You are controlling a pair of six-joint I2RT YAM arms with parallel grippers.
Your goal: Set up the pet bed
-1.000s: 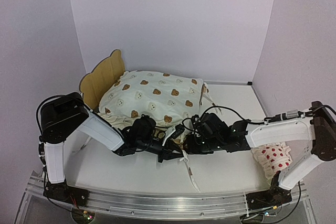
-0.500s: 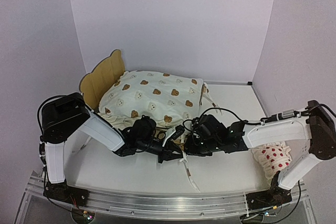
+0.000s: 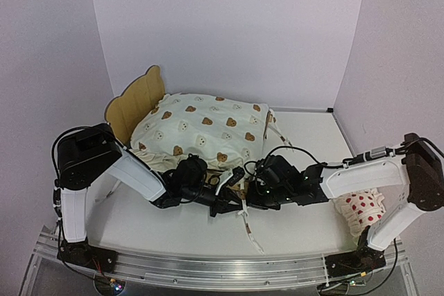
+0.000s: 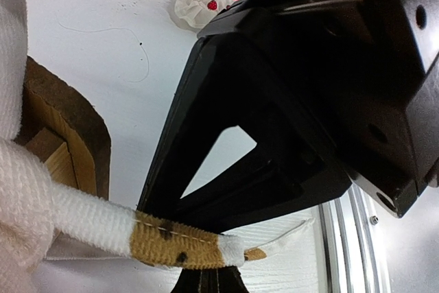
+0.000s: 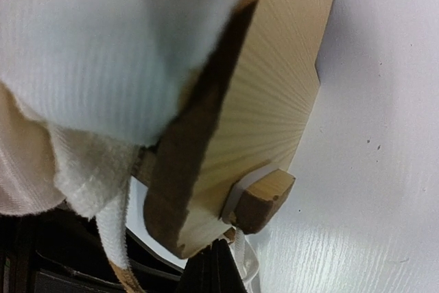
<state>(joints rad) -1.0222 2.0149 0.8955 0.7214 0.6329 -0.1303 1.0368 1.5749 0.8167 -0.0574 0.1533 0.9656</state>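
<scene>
The pet bed (image 3: 135,102) stands at the back left, its bear-ear headboard upright. A cream bear-print cushion (image 3: 205,126) lies on it. Both grippers meet at the bed's near foot corner. My left gripper (image 3: 232,197) is shut on a cushion tie (image 4: 178,241) that has a brown band, with its tips (image 4: 206,280) just under the strap. My right gripper (image 3: 245,195) is shut at the bed's wooden corner peg (image 5: 264,200). A thin white tie (image 5: 247,259) runs from its tips (image 5: 216,269) up to that peg. The plywood footboard (image 5: 274,87) fills the right wrist view.
A white red-dotted pillow (image 3: 361,209) lies at the right, under the right arm. A loose tie end (image 3: 253,237) trails toward the aluminium rail (image 3: 222,268) at the near edge. Purple walls close in the left, back and right.
My right arm has slid a little left toward the bed corner and its jaws have closed. The left arm and the cushion have hardly moved.
</scene>
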